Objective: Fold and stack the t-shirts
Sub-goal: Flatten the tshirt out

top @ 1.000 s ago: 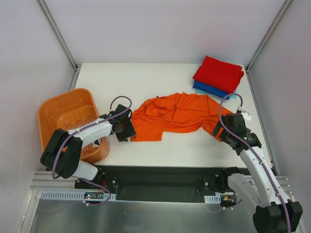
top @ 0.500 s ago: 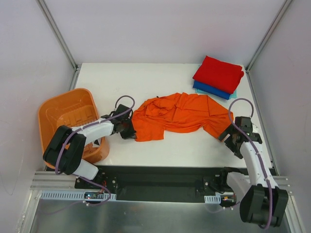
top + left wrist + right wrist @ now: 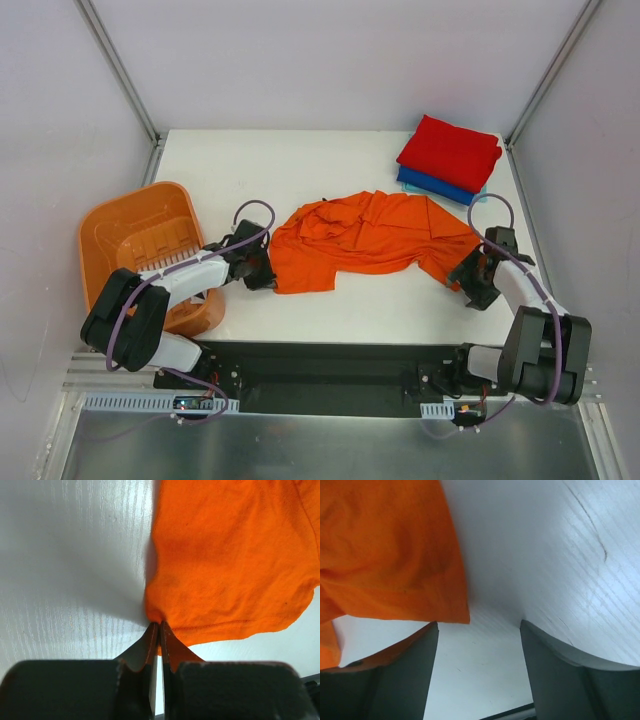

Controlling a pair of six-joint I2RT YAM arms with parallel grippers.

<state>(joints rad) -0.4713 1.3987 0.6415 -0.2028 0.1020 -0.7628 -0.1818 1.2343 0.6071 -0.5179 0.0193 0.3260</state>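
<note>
Subject: one large, crumpled bright orange t-shirt [image 3: 370, 238] of soft cloth, lying spread across the middle of the white counter [image 3: 300, 160]. It is bunched and creased, not yet flat and not yet folded.

Stack: a folded red t-shirt [image 3: 450, 150] sits on a folded blue t-shirt [image 3: 428, 184] at the far right corner, with a pale teal t-shirt [image 3: 486, 198] edge showing beneath. The stack is apart from the orange garment.

Left hand [image 3: 159, 626]: jaws fully together, pinching the hemmed left edge of the orange t-shirt just off the counter surface. The grip takes only a narrow bite of cloth.

Right hand [image 3: 479, 626]: jaws standing wide, low over the counter at the garment's right end. A corner of the cloth lies between the fingers, nearer the left one; nothing is gripped.

Handling assessment: the garment is judged light, limp and shapeless. It will sag and drag rather than hold form, and a thin bite may slip under tension. Best hold is on hem or corner, where the seam doubles the cloth; the right hand's corner suits this. With both ends held, pulling apart should flatten it.

Other: a rigid orange plastic slotted basket [image 3: 140, 235] stands at the left edge, beside the left arm.
</note>
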